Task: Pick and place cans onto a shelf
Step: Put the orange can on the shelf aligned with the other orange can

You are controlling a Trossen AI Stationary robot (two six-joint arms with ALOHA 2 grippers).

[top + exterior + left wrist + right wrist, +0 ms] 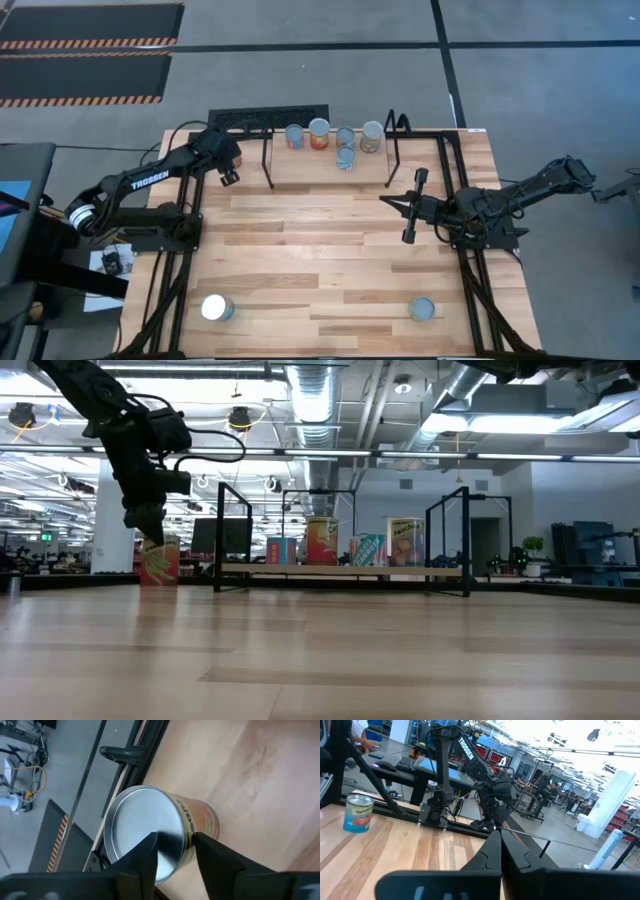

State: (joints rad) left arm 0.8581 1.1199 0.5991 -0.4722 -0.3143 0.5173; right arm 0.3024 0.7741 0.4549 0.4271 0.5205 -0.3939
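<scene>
My left gripper is at the table's far left, just left of the shelf, and is closing on a can with a silver top and a tan-orange label. That can also shows in the low view, under the gripper. Several cans stand on the shelf board. Two more cans stand on their bases on the table by its near edge, one at the left and one at the right. My right gripper is shut and empty, above the table's right middle, pointing left. My left gripper has the can's top rim between its two fingers, one finger over the lid and the other on the label side. The fingers slant down from above. The can is upright; whether its base is on the table, I cannot tell.
The shelf's black rod legs stand close to the right of my left gripper. A black grille lies behind the shelf. Black frame rails run along the table's left and right sides. Bare plank tabletop lies between the arms.
</scene>
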